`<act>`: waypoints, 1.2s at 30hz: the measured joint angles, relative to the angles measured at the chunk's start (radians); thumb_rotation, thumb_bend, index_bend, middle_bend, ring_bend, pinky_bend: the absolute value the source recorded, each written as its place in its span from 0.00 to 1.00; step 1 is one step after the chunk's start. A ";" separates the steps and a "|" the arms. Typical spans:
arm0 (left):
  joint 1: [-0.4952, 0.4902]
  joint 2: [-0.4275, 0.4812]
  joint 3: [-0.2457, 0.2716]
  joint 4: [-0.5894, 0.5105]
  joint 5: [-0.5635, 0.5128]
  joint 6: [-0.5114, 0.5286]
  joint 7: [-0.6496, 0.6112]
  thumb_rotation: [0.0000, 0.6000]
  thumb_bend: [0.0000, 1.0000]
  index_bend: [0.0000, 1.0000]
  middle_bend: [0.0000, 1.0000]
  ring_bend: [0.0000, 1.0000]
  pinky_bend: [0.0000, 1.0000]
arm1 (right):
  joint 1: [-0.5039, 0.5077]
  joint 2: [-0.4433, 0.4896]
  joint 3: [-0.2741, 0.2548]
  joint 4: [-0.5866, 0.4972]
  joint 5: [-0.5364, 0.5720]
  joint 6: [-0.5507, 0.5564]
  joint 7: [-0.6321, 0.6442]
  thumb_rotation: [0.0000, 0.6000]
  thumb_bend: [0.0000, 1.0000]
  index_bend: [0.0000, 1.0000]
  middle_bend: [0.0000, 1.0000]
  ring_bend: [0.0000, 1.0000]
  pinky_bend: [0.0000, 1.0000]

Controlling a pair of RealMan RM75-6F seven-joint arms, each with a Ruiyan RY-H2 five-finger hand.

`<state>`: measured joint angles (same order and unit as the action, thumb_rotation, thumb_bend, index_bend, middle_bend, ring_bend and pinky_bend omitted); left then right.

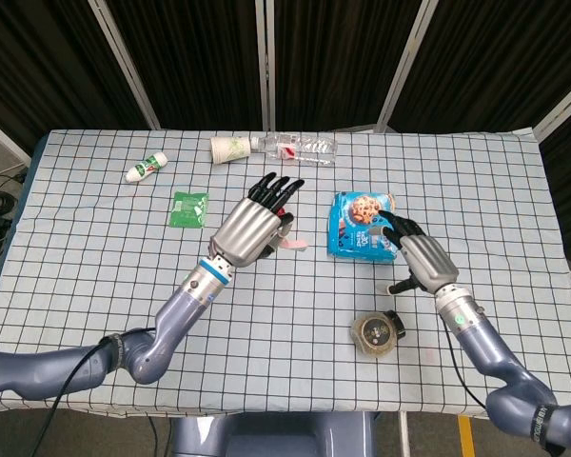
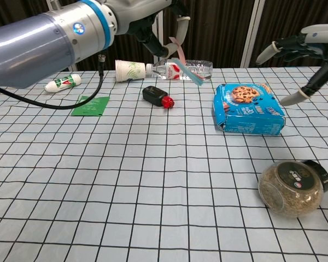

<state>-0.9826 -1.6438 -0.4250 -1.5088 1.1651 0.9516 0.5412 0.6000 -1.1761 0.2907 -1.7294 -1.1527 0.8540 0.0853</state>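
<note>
Pink strip [image 2: 187, 69] apparently pinched beneath left fingers [image 1: 269, 193].

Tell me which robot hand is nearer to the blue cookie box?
The right robot hand is nearer: it hovers at the blue cookie box right front corner. The left robot hand, pinching a pink strip, is farther to its left.

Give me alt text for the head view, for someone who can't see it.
Above a checkered table, the left hand pinches a pink strip, while the right hand, fingers spread, hovers beside a blue cookie box. A lying jar, bottle and paper cup lie around.
</note>
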 measured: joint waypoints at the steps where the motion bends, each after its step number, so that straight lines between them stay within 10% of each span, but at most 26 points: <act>1: -0.011 -0.012 -0.005 0.010 -0.014 0.000 0.006 1.00 0.53 0.84 0.00 0.00 0.00 | 0.010 -0.012 0.004 0.000 0.017 -0.003 -0.008 1.00 0.00 0.28 0.00 0.00 0.00; 36: -0.106 -0.145 -0.021 0.076 -0.146 0.140 -0.033 1.00 0.53 0.85 0.00 0.00 0.00 | 0.197 -0.295 0.086 -0.040 0.445 0.216 -0.314 1.00 0.20 0.49 0.00 0.00 0.00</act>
<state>-1.0889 -1.7887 -0.4459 -1.4330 1.0191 1.0912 0.5078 0.7973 -1.4714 0.3765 -1.7696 -0.7079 1.0699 -0.2291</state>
